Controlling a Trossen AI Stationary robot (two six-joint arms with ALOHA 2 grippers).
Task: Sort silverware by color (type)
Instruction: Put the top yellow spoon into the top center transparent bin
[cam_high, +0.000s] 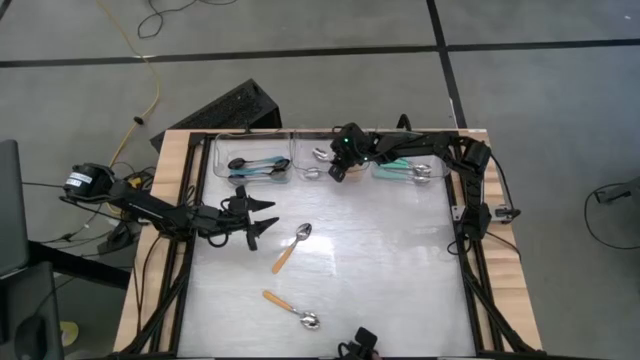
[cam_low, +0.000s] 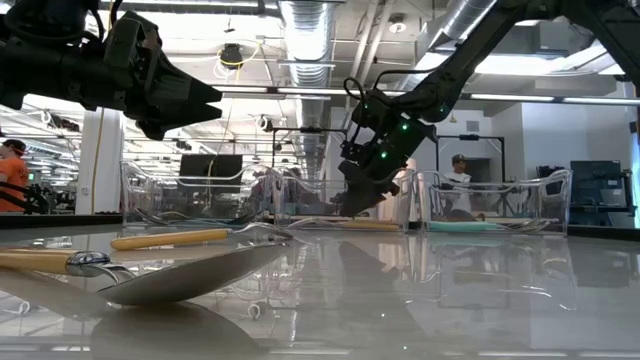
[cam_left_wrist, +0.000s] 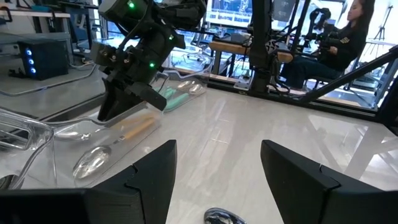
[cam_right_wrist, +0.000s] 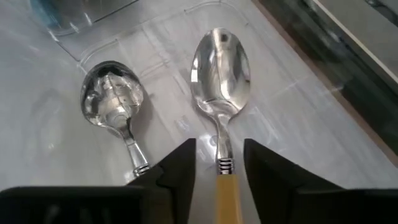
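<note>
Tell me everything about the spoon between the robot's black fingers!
The spoon has a shiny silver bowl and a yellowish-orange handle joined by a ribbed metal collar. It lies bowl-up and flat on the floor of the middle clear bin, beside another silver spoon. The right gripper is open, its fingers on either side of the handle.

Robotics lab: exposed ceiling ducts (cam_low: 305, 30), workstations.

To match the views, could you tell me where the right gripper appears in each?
High view: right gripper over the middle clear bin.
Low view: centre, in that bin.
Left wrist view: upper left.
Right wrist view: bottom, straddling an orange-handled spoon.
Shared landmark: the bin.
</note>
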